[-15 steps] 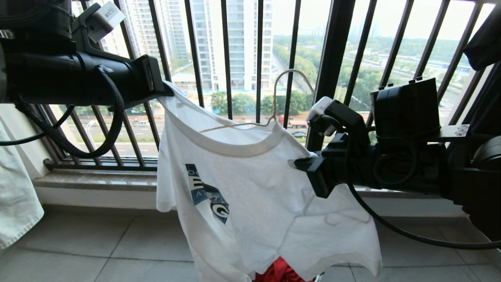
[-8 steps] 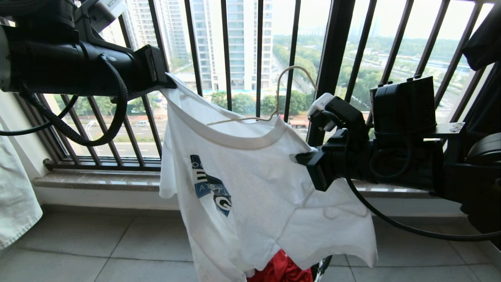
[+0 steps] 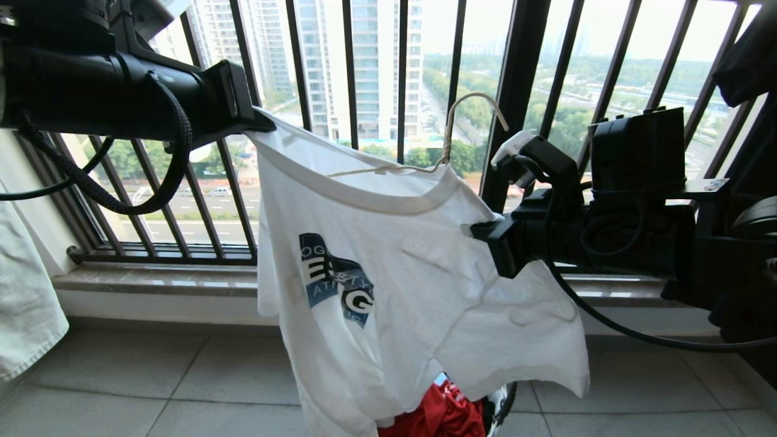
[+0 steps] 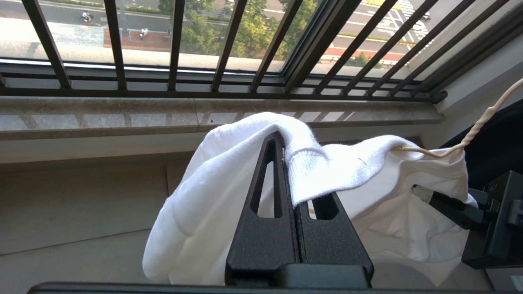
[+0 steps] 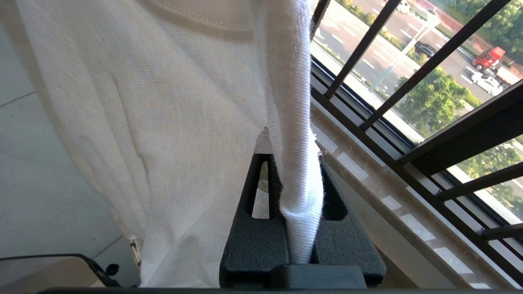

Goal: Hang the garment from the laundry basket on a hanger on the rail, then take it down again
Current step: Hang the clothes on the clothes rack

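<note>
Window railing: black bars across background, stone sill below.
T-shirt: white, blue chest print, held up in air before railing, stretched between two grippers, hem hanging over red garment at floor level.
Left gripper: clenched on one shoulder of T-shirt, upper left.
Right gripper: clenched on other shoulder fabric, lower, at right.
Hanger: thin cream wire, inside neck opening, hook standing up free above collar.
Pale cloth: hangs at far left.
</note>
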Controlling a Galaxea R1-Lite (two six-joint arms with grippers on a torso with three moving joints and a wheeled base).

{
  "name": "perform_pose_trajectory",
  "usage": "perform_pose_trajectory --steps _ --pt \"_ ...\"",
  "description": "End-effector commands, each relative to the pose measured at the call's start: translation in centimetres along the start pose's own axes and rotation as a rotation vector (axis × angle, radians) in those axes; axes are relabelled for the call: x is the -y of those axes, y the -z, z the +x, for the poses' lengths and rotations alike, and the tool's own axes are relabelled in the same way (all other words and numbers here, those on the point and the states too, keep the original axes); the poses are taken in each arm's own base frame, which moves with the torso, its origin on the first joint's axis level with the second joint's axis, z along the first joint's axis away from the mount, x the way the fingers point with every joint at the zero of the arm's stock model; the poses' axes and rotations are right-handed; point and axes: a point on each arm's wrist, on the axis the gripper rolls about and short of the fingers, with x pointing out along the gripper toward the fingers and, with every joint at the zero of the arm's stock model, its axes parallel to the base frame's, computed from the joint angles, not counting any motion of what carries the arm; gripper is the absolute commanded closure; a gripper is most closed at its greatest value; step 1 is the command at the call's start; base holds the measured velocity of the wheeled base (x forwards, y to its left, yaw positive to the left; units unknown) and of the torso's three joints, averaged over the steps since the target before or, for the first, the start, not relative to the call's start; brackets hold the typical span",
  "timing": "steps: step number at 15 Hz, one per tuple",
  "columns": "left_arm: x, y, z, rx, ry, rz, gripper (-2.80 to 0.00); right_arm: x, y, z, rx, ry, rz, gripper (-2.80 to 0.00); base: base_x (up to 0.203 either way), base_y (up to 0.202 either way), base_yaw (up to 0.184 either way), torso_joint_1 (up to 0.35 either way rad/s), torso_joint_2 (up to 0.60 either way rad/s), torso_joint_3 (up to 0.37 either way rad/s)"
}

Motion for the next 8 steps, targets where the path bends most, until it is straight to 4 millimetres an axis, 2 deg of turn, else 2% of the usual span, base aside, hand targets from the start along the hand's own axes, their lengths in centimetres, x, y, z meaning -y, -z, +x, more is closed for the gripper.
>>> perform_pose_trajectory --steps 1,4,8 --pt "0.1 -0.2 0.4 0.000 0.004 -0.002 0.00 0.0 0.0 0.2 -0.001 -0.001 -0.002 0.00 0.000 0.000 0.000 0.000 0.00 0.000" --pt "-0.2 -0.5 0.3 0.013 -0.009 -0.002 0.00 0.4 -0.1 0.1 0.005 0.009 0.002 0.00 0.000 0.000 0.000 0.000 0.00 0.000" --pt "-0.1 -1.1 2.1 0.020 0.001 0.001 0.00 -1.7 0.3 0.8 -0.014 -0.059 -0.016 0.00 0.000 0.000 0.000 0.000 0.00 0.000"
